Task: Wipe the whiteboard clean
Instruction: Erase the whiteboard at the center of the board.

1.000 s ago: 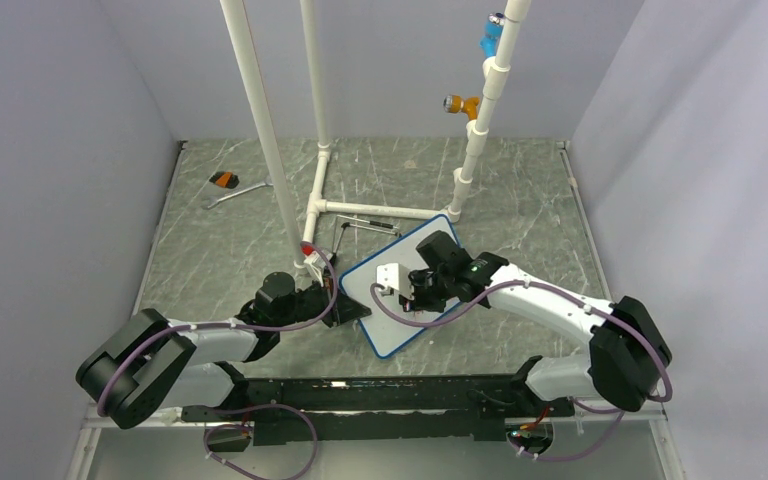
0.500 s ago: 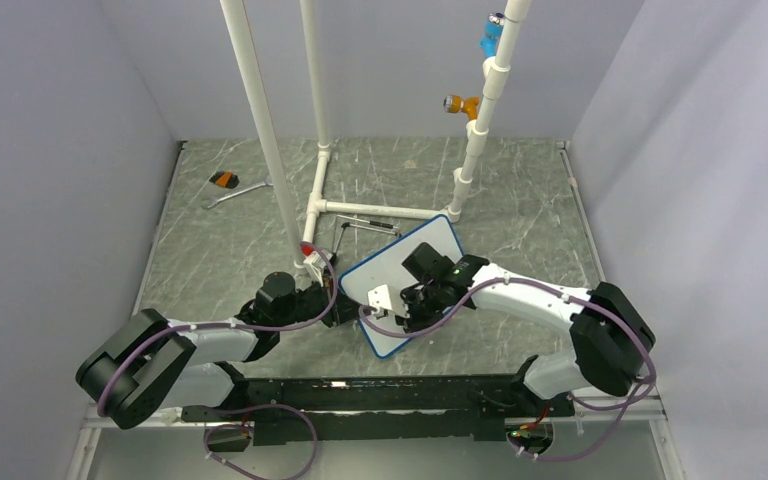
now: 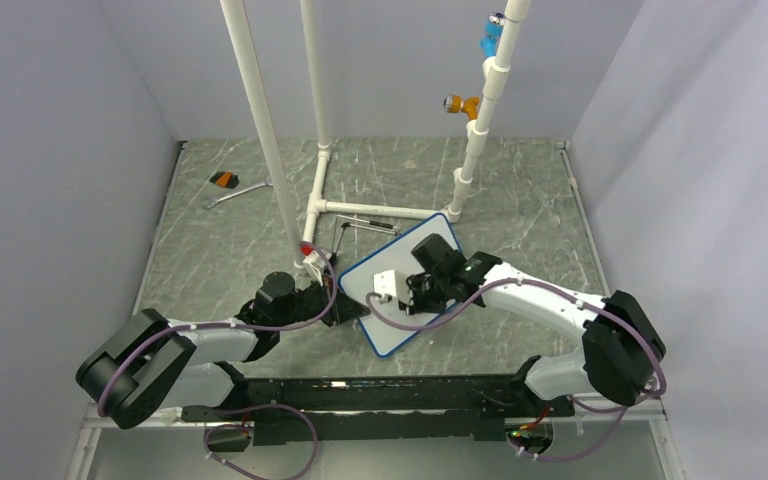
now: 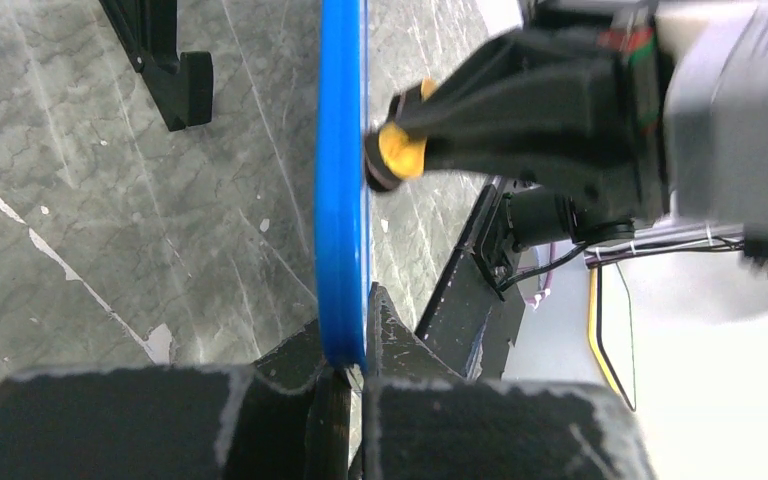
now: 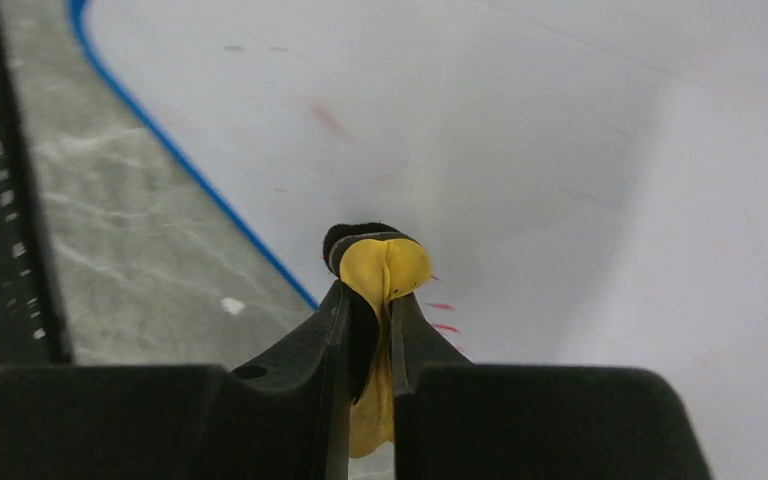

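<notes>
A: Top view: where's the whiteboard (image 3: 390, 328)?
B: Mid-table between the arms, near the pipe frame (image 3: 318, 190). The left gripper (image 3: 346, 311) pinches its left edge; the right gripper (image 3: 408, 291) sits over the face. Contact is hidden under the arm.
A: Left wrist?
B: Jaws closed tight on the blue frame (image 4: 343, 180). The eraser (image 4: 398, 152) touches the face side; the face is edge-on, unreadable.
A: Right wrist?
B: The right gripper is narrow, clamped on the yellow eraser. Some red marks (image 5: 442, 305) just right of it, a faint smudge (image 5: 328, 120) farther off. I'd press flat, overlap strokes across those, left grip firm. The board's far corner is cut off.
</notes>
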Controlling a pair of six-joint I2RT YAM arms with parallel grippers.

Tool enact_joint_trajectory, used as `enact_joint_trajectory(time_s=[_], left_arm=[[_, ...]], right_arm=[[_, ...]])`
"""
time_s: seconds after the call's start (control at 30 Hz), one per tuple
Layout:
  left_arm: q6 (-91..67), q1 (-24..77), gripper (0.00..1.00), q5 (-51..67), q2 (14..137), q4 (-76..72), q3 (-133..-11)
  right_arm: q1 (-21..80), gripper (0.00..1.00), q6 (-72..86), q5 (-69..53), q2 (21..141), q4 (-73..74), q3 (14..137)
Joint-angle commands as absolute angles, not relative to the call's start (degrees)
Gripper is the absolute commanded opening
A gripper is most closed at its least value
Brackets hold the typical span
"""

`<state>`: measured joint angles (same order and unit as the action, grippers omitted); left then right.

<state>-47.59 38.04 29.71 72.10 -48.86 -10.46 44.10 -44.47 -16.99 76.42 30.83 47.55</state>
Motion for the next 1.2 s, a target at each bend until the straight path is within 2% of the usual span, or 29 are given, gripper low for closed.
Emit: enact_joint_trajectory(time_s=[0.0, 0.2, 0.43, 0.53, 0.9, 1.03, 1.17], left_arm=[[-47.27, 39.05, 0.0, 35.18, 70.63, -52.65, -11.19], [-47.24, 39.07, 0.0, 35.14, 70.55, -52.77, -11.02], [-47.71, 39.07, 0.0, 35.66, 72.24, -54.46, -11.31], [-47.81, 39.03, 0.0, 35.78, 72.92, -54.82, -11.59], [-47.02, 39.06, 0.0, 35.51, 71.24, -52.66, -11.42], [-46.93, 39.06, 0.0, 35.34, 70.81, -52.56, -11.16], [-46.89, 39.03, 0.0, 35.56, 70.87, -52.51, -11.29]], right_arm=[[48.54, 0.0, -51.71, -20.93, 80.36, 38.26, 48.29], [48.81, 0.0, -47.18, -17.61, 81.15, 34.8, 49.28], [44.52, 0.0, -36.94, -10.71, 74.25, 21.99, 47.61], [44.34, 0.0, -38.51, -11.03, 74.7, 22.74, 47.02], [47.79, 0.0, -52.78, -22.12, 81.19, 40.9, 49.2], [48.3, 0.0, -50.92, -19.62, 82.33, 38.98, 49.16], [47.88, 0.0, -43.47, -13.51, 79.69, 29.24, 48.6]])
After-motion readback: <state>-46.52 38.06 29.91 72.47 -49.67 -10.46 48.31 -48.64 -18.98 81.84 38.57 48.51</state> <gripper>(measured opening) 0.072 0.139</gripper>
